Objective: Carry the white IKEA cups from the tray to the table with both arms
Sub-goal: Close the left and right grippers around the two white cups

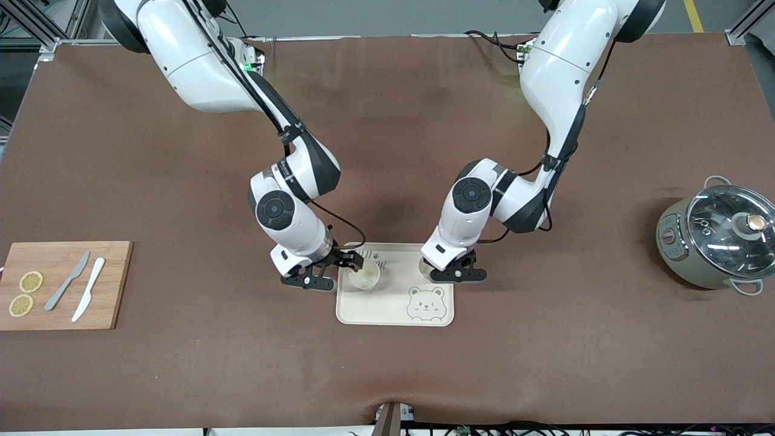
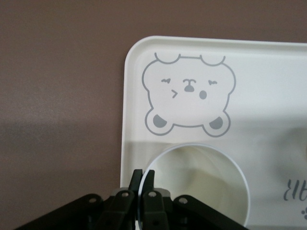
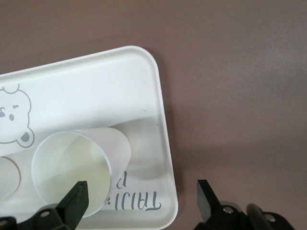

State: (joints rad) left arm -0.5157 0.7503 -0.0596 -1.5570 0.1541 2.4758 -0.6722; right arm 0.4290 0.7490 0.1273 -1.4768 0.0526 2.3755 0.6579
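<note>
- Cups: two white IKEA cups stand upright on the bear tray (image 1: 393, 315), w/ the bear print nearer the front camera than both.
- Cup one (image 1: 366, 275) sits toward the right arm's end of the tray; cup two (image 1: 426, 266) toward the left arm's end, mostly hidden by the arm's wrist in front view.
- Left hand (image 2: 143, 184) is down at cup two (image 2: 201, 187), fingers clenched on its rim wall, one finger inside & one outside.
- Right hand (image 3: 144, 201) is low at cup one (image 3: 76, 167), jaws spread wide, released; one finger (image 3: 74, 199) sits at the cup's rim, the other is over bare counter beside the tray edge.
- Counter (image 1: 545, 363) is brown-covered.
- Wood board (image 1: 109, 303) at the right arm's end carries two lemon slices (image 1: 25, 293), a grey knife (image 1: 66, 281) & a white knife (image 1: 88, 298).
- Grey-green pot (image 1: 714, 242) w/ glass lid stands at the left arm's end.
</note>
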